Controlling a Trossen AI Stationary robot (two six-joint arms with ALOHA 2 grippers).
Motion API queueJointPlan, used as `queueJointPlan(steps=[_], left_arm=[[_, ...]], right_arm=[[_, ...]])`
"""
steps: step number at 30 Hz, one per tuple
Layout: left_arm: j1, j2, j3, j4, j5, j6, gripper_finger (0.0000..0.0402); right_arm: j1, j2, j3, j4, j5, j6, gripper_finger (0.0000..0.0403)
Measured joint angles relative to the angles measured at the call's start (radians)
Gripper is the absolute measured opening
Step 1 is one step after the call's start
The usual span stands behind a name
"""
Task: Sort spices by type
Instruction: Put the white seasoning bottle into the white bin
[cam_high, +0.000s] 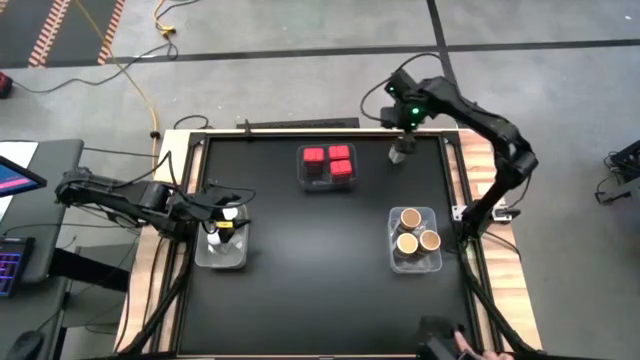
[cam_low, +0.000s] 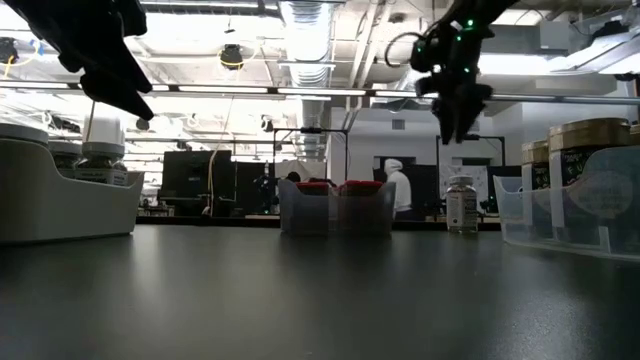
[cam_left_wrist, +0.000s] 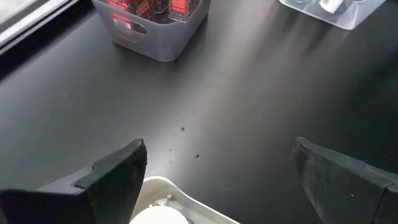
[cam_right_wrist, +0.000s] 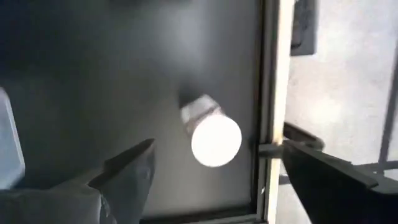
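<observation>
Below right hand (cam_high: 402, 152), fingers spread: one white-capped jar (cam_right_wrist: 213, 135), upright on counter (cam_high: 300, 260). Beneath left hand (cam_high: 226, 222), spread wide: white-capped jars, count unclear, partly hidden. Elsewhere: three red-topped (cam_high: 328, 161), three tan-lidded (cam_high: 415, 231), binned.

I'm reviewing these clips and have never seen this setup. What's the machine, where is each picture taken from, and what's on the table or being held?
Two robot arms work at a black table. One camera looks down from overhead, one sits at tabletop height, and one rides each wrist. Clear bins hold red-topped spices, brown-lidded jars and white-capped jars. One white-capped jar stands alone near the table's edge. The right gripper hangs open over it; the left gripper is open above its bin. Neither holds anything.
</observation>
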Motion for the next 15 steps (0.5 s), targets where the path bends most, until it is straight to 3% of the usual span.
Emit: queueJointPlan(steps=[7,15], left_arm=[[0.000,0.000,0.000,-0.001,-0.017,0.000,0.0384],[0.000,0.000,0.000,-0.006,-0.031,0.000,0.0384]], right_arm=[[0.005,0.003,-0.057,-0.004,0.038,-0.243,0.0365],[0.037,0.003,-0.135,0.027,0.086,-0.362,0.0365]])
